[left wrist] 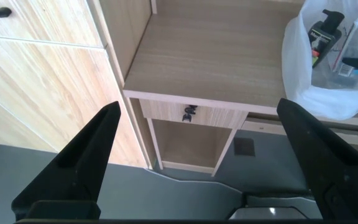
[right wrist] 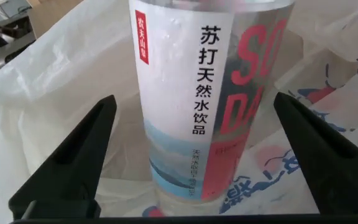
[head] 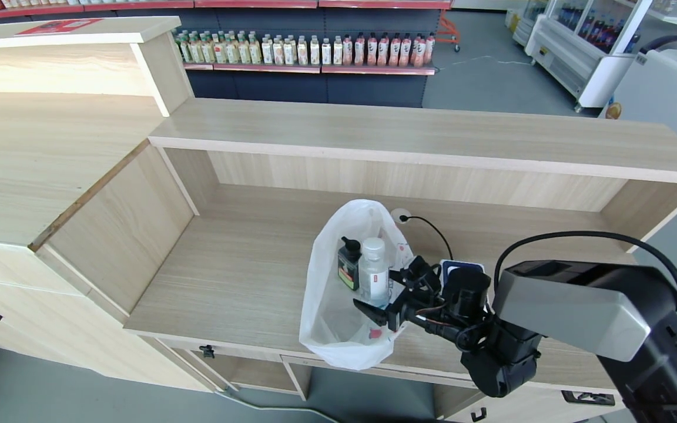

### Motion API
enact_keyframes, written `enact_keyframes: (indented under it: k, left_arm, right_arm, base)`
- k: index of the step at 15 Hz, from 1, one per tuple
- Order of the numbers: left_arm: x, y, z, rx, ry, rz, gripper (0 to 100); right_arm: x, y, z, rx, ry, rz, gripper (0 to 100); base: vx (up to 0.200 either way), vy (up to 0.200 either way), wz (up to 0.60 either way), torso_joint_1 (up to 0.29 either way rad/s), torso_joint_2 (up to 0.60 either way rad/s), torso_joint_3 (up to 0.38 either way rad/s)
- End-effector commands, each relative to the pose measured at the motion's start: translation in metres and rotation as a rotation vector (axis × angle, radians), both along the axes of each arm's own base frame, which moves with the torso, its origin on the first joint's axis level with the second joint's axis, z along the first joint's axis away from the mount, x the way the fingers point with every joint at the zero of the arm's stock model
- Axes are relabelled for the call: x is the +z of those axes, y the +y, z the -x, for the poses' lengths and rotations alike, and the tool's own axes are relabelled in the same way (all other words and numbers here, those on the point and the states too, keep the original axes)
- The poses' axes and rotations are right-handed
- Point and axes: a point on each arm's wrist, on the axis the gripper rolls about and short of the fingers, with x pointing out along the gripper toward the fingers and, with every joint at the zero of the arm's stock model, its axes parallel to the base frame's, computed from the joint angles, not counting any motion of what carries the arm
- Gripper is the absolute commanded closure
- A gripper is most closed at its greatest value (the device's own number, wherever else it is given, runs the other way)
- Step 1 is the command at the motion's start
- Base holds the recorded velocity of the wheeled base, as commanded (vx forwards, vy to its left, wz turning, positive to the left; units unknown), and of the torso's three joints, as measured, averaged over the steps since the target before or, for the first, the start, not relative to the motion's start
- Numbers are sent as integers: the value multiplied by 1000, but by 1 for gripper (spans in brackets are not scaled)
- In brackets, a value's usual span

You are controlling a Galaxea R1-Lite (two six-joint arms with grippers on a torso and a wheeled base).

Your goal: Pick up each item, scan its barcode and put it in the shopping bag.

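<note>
My right end effector (head: 388, 296) sits at the mouth of the shopping bag (head: 327, 317), fingers spread wide. In the right wrist view the end effector (right wrist: 193, 99) has its fingers on either side of the clear water bottle (right wrist: 191, 81), with a gap on each side, so it grips nothing. The water bottle (head: 374, 276) stands upright inside the bag, and a dark pump bottle (head: 349, 264) stands just beside it on my left, also upright and in the bag. The white bag rests on the lower desk (head: 238, 276) near its front edge, and its bottom sags a little over that edge.

My left end effector (left wrist: 199, 106) hangs off the front of the desk, higher than the desk surface, jaws fully open and empty. Past it I see the desk's front edge, the bag (left wrist: 303, 81) and the pump bottle (left wrist: 322, 34) inside.

Behind the right arm a small white-and-blue device (head: 462, 267) sits on the desk, partly hidden, and a black cable (head: 432, 229) runs to it from a hole in the desk.
</note>
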Motion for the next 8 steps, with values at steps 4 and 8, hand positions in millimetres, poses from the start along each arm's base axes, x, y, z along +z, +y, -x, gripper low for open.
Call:
enact_keyframes:
  k: [4,8]
  left_arm:
    - [0,0,0,0,0,0,0]
    - [0,0,0,0,0,0,0]
  right_arm:
    - [27,3,3,9,0,-70,0]
    - [81,-10,31,15,97,-216,0]
  base:
    - [0,0,0,0,0,0]
    - [0,0,0,0,0,0]
